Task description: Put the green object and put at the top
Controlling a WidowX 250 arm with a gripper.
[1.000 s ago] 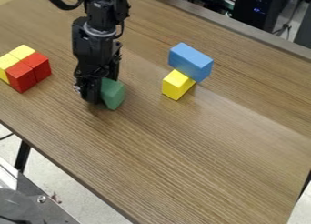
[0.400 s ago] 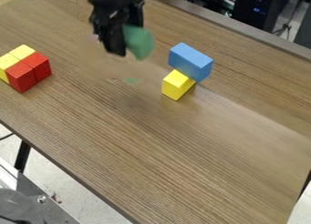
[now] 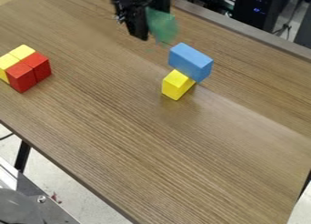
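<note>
The tool (image 3: 152,31), just up and to the left of the blue block in the view, is closed around the green object (image 3: 163,25), one dark finger along its left side. The green object looks lifted clear of the tabletop (image 3: 152,150), its long axis running roughly up and down in the view with a slight lean, its lower end near the blue block (image 3: 190,60) but apart from it.

The coming move turns on that offset: if "the top" means the blue block's upper face, the single arm probably has to carry its load down and to the right in the view, then lower it. The blue block's long axis slants from upper left to lower right, so a slight turn may help the two match.

Below the blue block, and seemingly bearing it, is a yellow block (image 3: 177,85); a push from the side could topple both. Well to the blue block's left sit red blocks (image 3: 22,76) and two more yellow ones (image 3: 7,62).
</note>
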